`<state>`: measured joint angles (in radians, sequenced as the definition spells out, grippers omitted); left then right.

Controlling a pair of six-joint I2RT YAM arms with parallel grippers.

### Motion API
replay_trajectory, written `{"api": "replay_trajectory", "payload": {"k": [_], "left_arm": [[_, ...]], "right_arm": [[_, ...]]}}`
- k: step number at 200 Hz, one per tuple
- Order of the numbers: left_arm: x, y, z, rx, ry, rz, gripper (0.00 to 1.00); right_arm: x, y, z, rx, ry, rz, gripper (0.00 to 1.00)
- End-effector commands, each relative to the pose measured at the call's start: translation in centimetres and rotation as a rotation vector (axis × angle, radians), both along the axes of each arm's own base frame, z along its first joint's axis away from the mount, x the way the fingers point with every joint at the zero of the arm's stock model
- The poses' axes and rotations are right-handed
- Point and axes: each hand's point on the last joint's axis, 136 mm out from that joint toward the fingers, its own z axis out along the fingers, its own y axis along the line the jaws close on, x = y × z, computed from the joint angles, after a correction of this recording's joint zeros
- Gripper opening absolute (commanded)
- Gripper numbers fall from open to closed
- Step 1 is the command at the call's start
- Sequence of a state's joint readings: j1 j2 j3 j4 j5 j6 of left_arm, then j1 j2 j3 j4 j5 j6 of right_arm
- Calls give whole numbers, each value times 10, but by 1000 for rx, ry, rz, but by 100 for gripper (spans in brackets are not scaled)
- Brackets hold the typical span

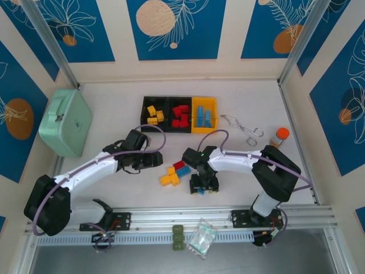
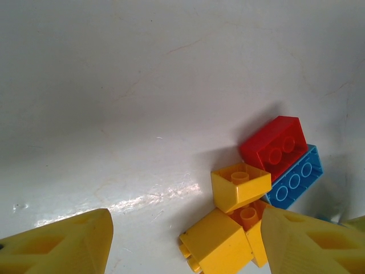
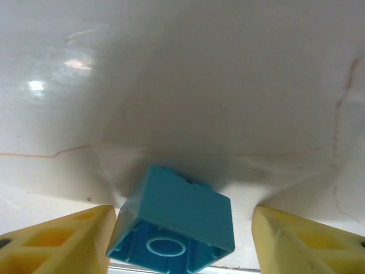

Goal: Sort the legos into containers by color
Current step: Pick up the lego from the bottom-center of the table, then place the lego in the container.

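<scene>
Yellow legos (image 1: 154, 115) lie in the left black bin of the three joined containers (image 1: 162, 103), red legos (image 1: 181, 116) in the middle black bin, and blue legos (image 1: 204, 117) in the yellow-orange bin on the right. Each heap holds several bricks, too crowded for an exact count. On the worktop (image 1: 114, 94) near the arms there is a loose cluster: one red brick (image 2: 274, 145), one blue brick (image 2: 295, 177) touching it, and at least two yellow bricks (image 2: 239, 185) just beside them. One lone blue brick (image 3: 171, 228), tilted with its hollow underside visible, sits apart from the cluster, between the fingers of the right hand (image 1: 203, 188). That hand is spread around it, not clenched. The left hand (image 2: 187, 217) is also spread and grasps nothing; the yellow bricks lie near its right finger.
</scene>
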<state>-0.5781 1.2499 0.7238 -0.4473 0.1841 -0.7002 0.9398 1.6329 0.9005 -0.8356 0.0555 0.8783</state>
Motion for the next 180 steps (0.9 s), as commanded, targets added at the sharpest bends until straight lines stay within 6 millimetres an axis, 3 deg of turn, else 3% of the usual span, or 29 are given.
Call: {"api": "replay_trajectory", "payload": {"k": [1,30,47,100,125,180], "left_arm": [[-4,-2,-6,-26,32,10,69],[-5,0,-8,-15,40,16,69],[-5,-1,-8,-18,39,20,69],[0,-7,1,-52,21,25,68],[6,-15,10,-89,-1,16,68],[26,-30,35,-146,-62,12,69]], "right_arm": [[6,-3,4,-18,-16,-23,55],[17,-5,8,-8,-46,-29,36],[24,-6,12,2,-68,-36,31],[61,-6,40,53,-177,-38,27],[96,-9,65,101,-258,-50,27],[194,-10,116,199,-430,-81,28]]}}
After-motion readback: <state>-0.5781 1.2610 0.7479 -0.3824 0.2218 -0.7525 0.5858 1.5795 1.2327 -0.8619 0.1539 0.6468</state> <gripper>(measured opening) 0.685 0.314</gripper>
